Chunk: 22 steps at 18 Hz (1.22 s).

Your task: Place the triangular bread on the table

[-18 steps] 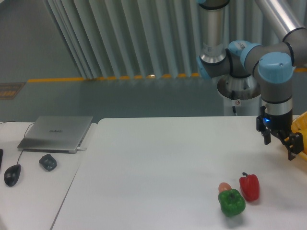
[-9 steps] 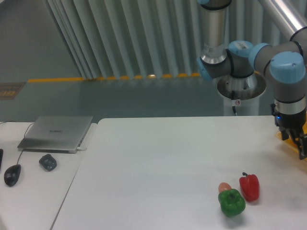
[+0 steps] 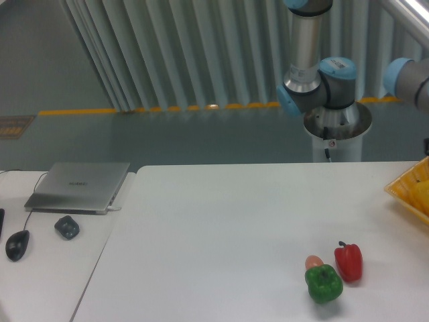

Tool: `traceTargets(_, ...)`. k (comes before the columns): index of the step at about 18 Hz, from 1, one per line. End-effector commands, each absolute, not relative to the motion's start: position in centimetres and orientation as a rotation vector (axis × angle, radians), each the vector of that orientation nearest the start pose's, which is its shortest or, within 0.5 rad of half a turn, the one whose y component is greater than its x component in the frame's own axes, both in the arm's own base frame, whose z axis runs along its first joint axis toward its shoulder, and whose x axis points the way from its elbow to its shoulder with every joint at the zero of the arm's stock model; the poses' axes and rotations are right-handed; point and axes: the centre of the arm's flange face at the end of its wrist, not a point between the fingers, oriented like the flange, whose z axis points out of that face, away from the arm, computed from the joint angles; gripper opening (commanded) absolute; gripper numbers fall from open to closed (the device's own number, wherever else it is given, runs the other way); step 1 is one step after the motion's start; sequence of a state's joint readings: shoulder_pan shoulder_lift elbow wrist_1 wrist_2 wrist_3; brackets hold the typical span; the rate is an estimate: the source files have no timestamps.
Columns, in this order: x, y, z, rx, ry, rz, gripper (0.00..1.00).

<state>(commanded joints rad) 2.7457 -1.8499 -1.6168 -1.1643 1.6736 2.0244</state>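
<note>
- Counter, white, smooth and plain, fills the lower frame from the 6 o'clock edge out to the right border.
- Arm, grey with pale blue joint caps, stands at about 1 o'clock behind the counter; its far link runs off the right edge, so the jaws are out of view and whether they are open or closed on anything cannot be told.
- Triangular bread is not visible anywhere in this view; where it lies cannot be told.
- Adjoining desk at 8 o'clock carries a closed silver laptop, a dark mouse and a small dark object whose kind is hard to make out.
- Yellow basket at 3 o'clock is cut off by the frame; a yellow fruit shows inside it, and the rest of its contents are hidden.
- Green pepper at 5 o'clock sits on the counter, touching the red pepper to its upper right.
- Small orange-pink ball is partly hidden behind the green pepper.
</note>
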Motion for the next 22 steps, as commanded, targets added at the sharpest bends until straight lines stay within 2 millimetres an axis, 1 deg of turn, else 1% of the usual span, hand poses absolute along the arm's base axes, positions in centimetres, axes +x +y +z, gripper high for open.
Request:
traceTargets(1,-50.7,34.0,35.1,-2.964,1.321,0.114,1.00)
traceTargets(3,-51.1,34.1,33.6,-2.970,1.315,0.070,1.00)
traceTargets(5,-50.9,33.8,31.9,-2.973,1.315,0.004,1.00)
traceTargets(6,-50.8,33.2,31.2,-2.974,1.303,-0.019,1.00)
traceTargets(7,-50.9,32.8,31.0,-2.976,1.290,-0.027,1.00)
traceTargets(9,-51.4,32.9,31.1,-2.976,1.290,-0.017,1.00)
traceTargets(10,-51.6,33.0,30.3,-2.979,1.290,-0.037,1.00)
traceTargets(11,-51.7,32.9,30.1,-2.981,1.288,-0.045,1.00)
traceTargets(14,-51.7,32.7,30.3,-2.981,1.285,-0.042,1.00)
traceTargets(17,-51.8,32.9,29.4,-2.986,1.294,-0.068,1.00)
traceTargets(18,-51.9,32.9,29.2,-2.987,1.295,-0.075,0.98)
traceTargets(19,-51.9,32.9,28.9,-2.986,1.296,-0.085,0.92)
traceTargets(20,-51.8,32.9,28.4,-2.993,1.297,-0.096,0.83)
traceTargets(22,-51.8,32.7,28.2,-3.027,1.329,-0.110,0.65)
